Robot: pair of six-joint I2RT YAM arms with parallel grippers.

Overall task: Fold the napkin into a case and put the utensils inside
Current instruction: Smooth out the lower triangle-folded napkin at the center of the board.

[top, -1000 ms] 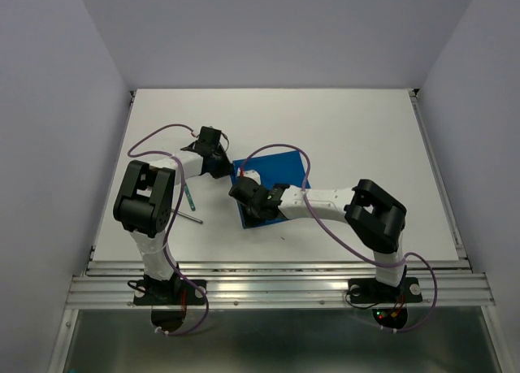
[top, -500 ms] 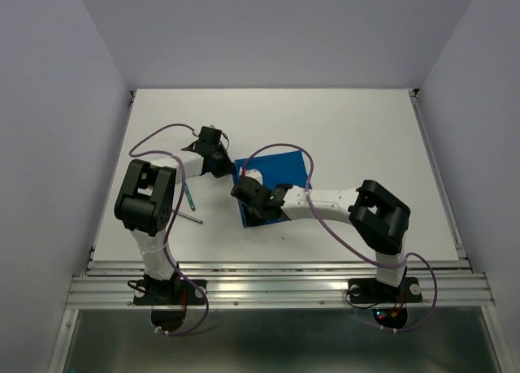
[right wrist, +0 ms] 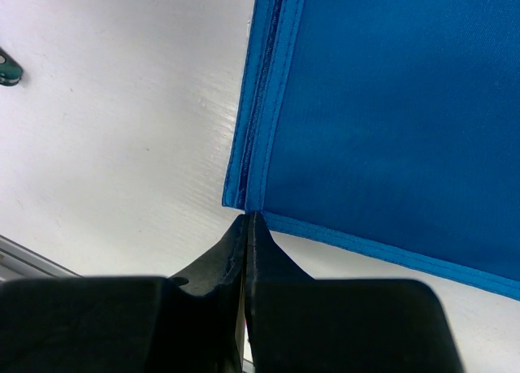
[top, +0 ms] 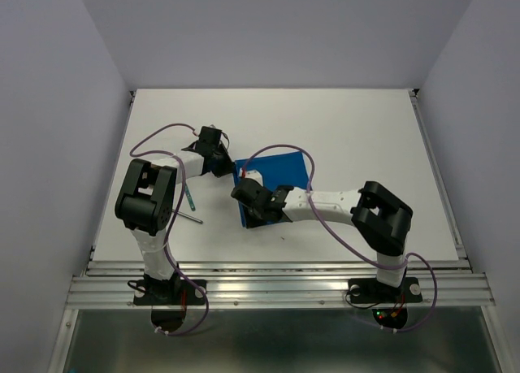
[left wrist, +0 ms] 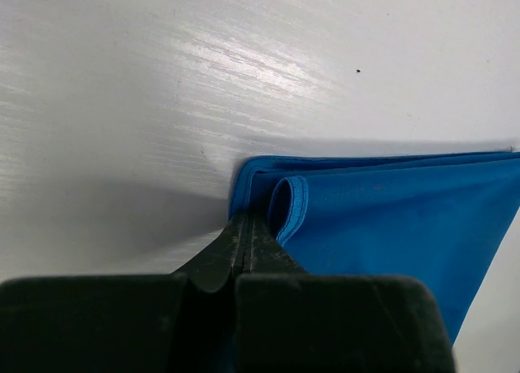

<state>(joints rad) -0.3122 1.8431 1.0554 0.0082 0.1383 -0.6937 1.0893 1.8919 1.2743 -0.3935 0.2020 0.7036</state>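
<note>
The utensils (top: 189, 196) are left lying apart from the cloth, on the near side of the left gripper (left wrist: 244, 227), judged to be kept out of the fold's way. One corner of the napkin (left wrist: 390, 219) is pinched in its closed jaws. The neighbouring corner is pinched by the right gripper (right wrist: 246, 220), presumably so that edge can be carried over evenly.

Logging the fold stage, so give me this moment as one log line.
napkin: on table | left gripper: shut on far-left corner | right gripper: shut on near-left corner | utensils: on table, outside napkin
</note>
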